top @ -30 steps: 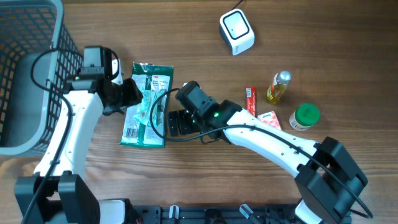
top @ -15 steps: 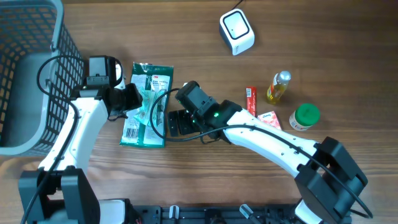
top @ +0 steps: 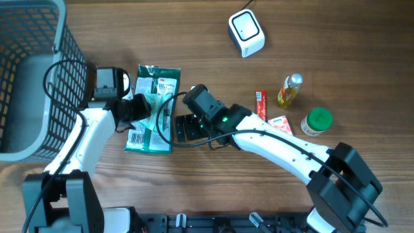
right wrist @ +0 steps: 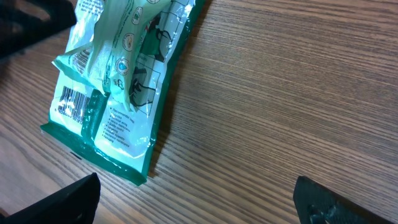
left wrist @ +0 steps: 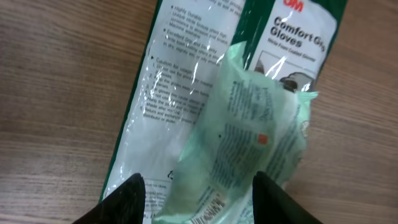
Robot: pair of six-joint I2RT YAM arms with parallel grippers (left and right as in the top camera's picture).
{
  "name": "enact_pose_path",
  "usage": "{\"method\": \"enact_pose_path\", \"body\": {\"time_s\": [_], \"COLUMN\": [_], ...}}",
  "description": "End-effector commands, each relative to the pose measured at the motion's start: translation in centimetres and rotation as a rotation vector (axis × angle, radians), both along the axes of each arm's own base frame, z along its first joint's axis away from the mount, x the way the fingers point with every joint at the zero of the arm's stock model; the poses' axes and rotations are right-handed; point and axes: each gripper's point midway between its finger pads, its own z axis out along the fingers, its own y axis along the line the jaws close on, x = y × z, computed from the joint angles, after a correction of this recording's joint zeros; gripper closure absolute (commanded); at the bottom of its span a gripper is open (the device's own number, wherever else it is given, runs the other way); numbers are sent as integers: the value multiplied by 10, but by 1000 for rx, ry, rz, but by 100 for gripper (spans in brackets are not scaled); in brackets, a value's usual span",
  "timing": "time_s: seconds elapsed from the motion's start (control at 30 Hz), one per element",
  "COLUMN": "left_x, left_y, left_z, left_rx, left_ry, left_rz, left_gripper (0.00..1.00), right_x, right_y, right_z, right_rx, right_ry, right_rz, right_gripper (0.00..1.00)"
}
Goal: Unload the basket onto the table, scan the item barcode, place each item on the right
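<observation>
Seemingly the left end effector point(left wrist: 202, 202) is over the small mint-green packet on the glove packet point(left wrist: 186, 87), grip unclear; the right end effector point(right wrist: 199, 202) hangs released. Pinch an edge firmly, keeping the barcode point(right wrist: 69, 102) uncovered for the scanner point(top: 246, 33).

We see a mock shop checkout: a wooden counter point(top: 336, 39) carrying a grey plastic shopping basket point(top: 26, 77), a white barcode scanner point(top: 246, 32) and small packaged goods point(top: 261, 103).
</observation>
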Motion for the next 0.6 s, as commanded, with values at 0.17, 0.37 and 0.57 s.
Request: {"method": "enact_pose_path", "body": {"time_s": [0.17,0.37,0.57], "left_x": [-17,-20,-21], "left_y": [-2,-2,-2], "left_z": [-34,-46,-49], "left_rx": [-30,-31,-31], "left_ry": [59,97,103], "left_rz": [48,49,49], "left_gripper": [47,48,67], "right_x": [-1,-1,-1], "right_y": [-4,-4,-4], "right_z": [-9,-9,-9], "right_rx": [-31,-31,-31], "right_ry": [-1,-1,-1], "right_rz": [0,-1,-1], "right_gripper": [0,0,0]}}
